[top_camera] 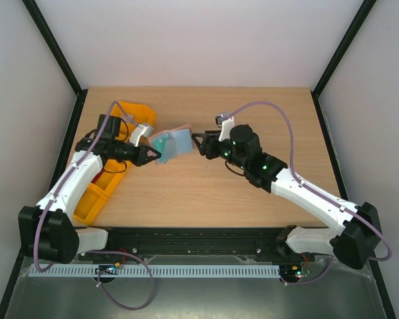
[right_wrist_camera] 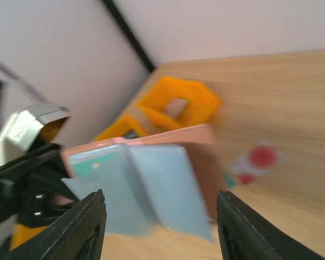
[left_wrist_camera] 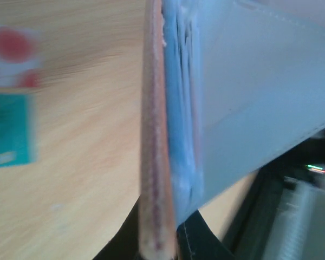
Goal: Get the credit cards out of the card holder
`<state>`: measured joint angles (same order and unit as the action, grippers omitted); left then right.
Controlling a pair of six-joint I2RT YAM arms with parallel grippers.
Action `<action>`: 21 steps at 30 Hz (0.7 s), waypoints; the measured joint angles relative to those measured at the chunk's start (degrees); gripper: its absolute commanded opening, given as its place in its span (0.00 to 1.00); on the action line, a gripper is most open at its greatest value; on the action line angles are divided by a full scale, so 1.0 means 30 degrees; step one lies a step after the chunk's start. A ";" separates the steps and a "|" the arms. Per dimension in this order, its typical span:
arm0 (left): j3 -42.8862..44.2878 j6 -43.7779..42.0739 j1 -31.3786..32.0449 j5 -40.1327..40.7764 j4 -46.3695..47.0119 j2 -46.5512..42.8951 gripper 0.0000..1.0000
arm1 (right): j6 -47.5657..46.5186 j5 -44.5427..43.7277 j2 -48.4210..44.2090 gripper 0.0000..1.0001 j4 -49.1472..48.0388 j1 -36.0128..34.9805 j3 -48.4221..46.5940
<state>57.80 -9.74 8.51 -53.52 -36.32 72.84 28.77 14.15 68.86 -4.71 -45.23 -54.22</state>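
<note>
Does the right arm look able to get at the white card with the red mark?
Probably yes. The white card lies on the table just past the card holder, which the left gripper holds up; the open right gripper would have to skirt that holder.

Both arms reach inward, wrists facing each other. Left pincer (top_camera: 153, 157) is clamped on the holder (top_camera: 175, 143); right pincer (top_camera: 198, 143) stands parted.
</note>
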 measured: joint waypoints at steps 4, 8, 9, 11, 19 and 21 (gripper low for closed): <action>0.0153 0.0386 0.1202 0.7410 0.0350 -0.0029 0.02 | -0.0984 -0.2470 0.0590 0.51 0.2550 0.0029 -0.1217; 0.0612 0.0153 0.3308 1.3981 0.0466 -0.0007 0.02 | -0.1807 -0.1188 0.1129 0.50 0.2463 -0.0780 -0.1319; 0.0736 0.0073 0.3643 1.4957 0.0459 0.0007 0.02 | -0.1909 -0.0401 0.1341 0.50 0.2040 -0.1166 -0.1282; 0.0991 0.0022 0.3971 1.6225 0.0444 0.0044 0.02 | -0.1923 0.1457 0.1829 0.49 0.0619 -0.1800 -0.1107; 0.1916 -0.0197 0.3206 1.1205 -0.0204 0.0233 0.02 | 0.0073 0.5748 0.4350 0.32 -0.5005 -0.2273 -0.0408; 0.2186 -0.0488 0.2790 0.8153 -0.0641 0.0233 0.02 | 0.0583 0.6149 0.4284 0.28 -0.6003 -0.1807 0.0182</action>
<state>64.36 -11.20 16.88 -29.06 -38.24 73.54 30.52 32.60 81.71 -22.72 -50.65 -53.67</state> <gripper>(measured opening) 0.072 0.332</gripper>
